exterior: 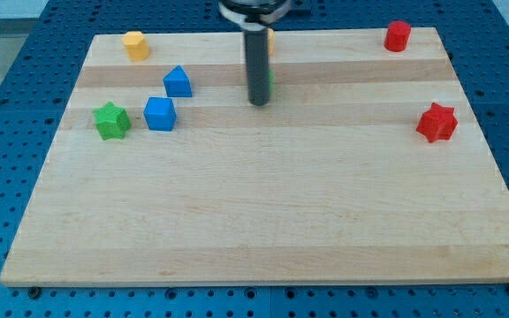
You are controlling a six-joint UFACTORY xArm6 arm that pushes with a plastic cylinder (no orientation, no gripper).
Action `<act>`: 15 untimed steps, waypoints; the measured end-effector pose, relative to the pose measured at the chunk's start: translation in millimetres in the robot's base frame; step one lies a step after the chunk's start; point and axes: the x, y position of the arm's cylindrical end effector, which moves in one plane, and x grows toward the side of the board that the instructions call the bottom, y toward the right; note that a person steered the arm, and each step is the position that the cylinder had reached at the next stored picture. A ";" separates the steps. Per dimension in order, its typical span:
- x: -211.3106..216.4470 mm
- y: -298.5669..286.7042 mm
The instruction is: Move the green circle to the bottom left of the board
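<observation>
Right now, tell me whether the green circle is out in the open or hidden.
Mostly hidden. Only a green sliver shows at the right edge of my rod, just above my tip; its shape cannot be made out.

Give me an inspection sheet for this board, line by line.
Surface: wooden board lying on a blue perforated bench.
Job's things: green circle, only a sliver showing behind my tip.
Clutter: green star, blue cube, blue block, yellow block, a second yellow block behind the rod, red cylinder, red star.
Grippers: none; my tip stands directly in front of the circle.
Cables: nothing seen.
Surroundings: pale grey surface seen beyond the bench.
</observation>
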 end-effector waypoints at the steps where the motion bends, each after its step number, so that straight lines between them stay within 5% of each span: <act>1: -28.3 23.7; 2: -66.3 25.2; 4: -75.8 2.2; 9: -17.4 -72.0; 15: 52.6 -75.9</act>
